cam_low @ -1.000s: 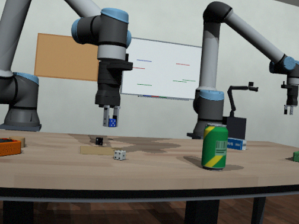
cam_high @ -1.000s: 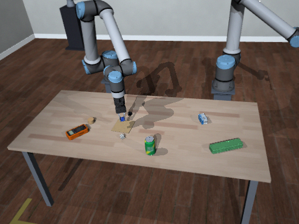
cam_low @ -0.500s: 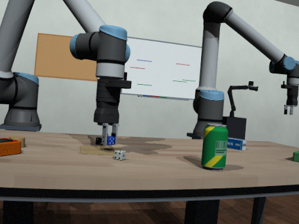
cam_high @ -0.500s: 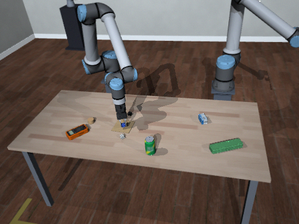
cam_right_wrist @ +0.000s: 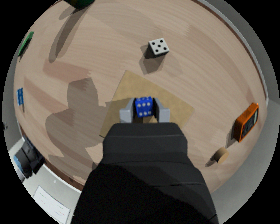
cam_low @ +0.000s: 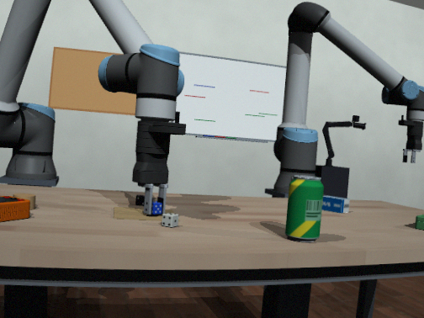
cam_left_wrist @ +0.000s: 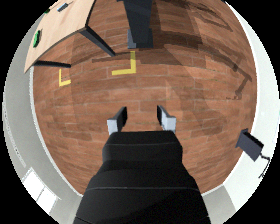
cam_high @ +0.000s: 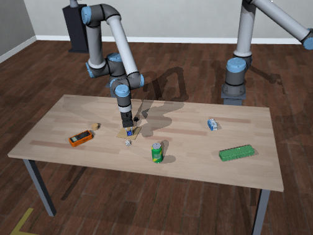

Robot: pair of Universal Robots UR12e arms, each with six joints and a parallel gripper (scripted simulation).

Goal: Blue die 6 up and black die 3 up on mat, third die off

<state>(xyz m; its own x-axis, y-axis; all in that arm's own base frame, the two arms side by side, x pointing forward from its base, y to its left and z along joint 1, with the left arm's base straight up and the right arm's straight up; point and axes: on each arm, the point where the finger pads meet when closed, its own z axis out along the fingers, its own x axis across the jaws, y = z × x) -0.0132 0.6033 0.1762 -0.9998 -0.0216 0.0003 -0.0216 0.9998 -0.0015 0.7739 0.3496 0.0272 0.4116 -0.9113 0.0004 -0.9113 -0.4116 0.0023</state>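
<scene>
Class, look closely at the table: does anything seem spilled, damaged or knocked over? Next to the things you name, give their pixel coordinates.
Nothing stands out: the green can (cam_high: pixel 157 153) (cam_low: pixel 304 209) stands upright, the white die (cam_high: pixel 128 143) (cam_low: pixel 170 219) (cam_right_wrist: pixel 158 47) sits flat, and no spill or damage shows.

A pale grey wall (cam_high: pixel 186 18) (cam_low: pixel 235 24) with a white baseboard (cam_high: pixel 199 40) stands behind a dark reddish-brown plank floor (cam_high: pixel 174 201) (cam_left_wrist: pixel 150 90). A brown-framed tan corkboard (cam_low: pixel 92 81) hangs beside a white rectangular whiteboard (cam_low: pixel 231 100) marked with coloured lines.

Wooden table (cam_high: pixel 186 167) (cam_low: pixel 210 253) (cam_right_wrist: pixel 210 60), green can (cam_high: pixel 157 153) (cam_low: pixel 304 209), white die (cam_high: pixel 128 143) (cam_low: pixel 170 219) (cam_right_wrist: pixel 159 46)
</scene>
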